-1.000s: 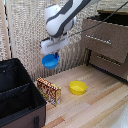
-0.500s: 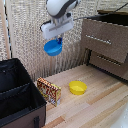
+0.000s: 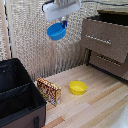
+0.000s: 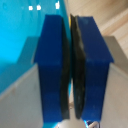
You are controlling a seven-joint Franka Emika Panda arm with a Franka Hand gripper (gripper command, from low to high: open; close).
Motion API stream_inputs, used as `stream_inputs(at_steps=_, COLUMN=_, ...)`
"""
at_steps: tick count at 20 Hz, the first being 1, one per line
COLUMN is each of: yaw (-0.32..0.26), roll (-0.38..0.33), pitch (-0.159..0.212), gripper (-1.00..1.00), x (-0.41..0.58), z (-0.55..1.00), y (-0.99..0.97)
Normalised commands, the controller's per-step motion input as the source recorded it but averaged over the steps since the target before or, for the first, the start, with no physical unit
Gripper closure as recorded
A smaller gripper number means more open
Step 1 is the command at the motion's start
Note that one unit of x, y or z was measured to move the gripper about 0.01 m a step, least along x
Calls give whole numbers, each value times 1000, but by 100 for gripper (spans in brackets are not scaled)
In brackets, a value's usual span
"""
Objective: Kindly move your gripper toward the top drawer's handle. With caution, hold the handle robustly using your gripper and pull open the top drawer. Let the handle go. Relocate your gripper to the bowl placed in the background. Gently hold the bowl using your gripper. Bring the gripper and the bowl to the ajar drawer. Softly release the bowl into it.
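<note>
One bowl (image 3: 56,32) (bright blue) hangs pinched by its rim between the jaws, high above the surface (image 3: 100,105).

Soft, even daylight fills the exterior view, which is coarse and slightly blurred; the table (image 3: 100,100) shows only faint shadows. The wrist view is close and out of focus.

I count two bowls: one blue bowl (image 3: 56,32) hanging from my claw (image 3: 64,22), and one yellow bowl (image 3: 77,87) on the desk (image 3: 100,107). There are two drawers, the top drawer (image 3: 102,41) and the lower drawer (image 3: 107,62), each with one bar handle. One patterned box (image 3: 49,91) and one black case (image 3: 19,97).
</note>
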Motion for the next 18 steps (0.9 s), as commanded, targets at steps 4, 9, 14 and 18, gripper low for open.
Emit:
stream_inputs(at_steps=4, yaw=-135, roll=16, pitch=10, gripper=100, x=255, z=1000, y=-631)
stream_inputs(at_steps=9, yaw=-115, roll=38, pitch=22, gripper=100, x=182, z=1000, y=-737)
stream_inputs(at_steps=14, yaw=-98, roll=58, pitch=61, gripper=100, x=36, z=974, y=-805)
stream_inputs(at_steps=18, yaw=-60, roll=63, pitch=66, gripper=100, x=-26, z=733, y=-917)
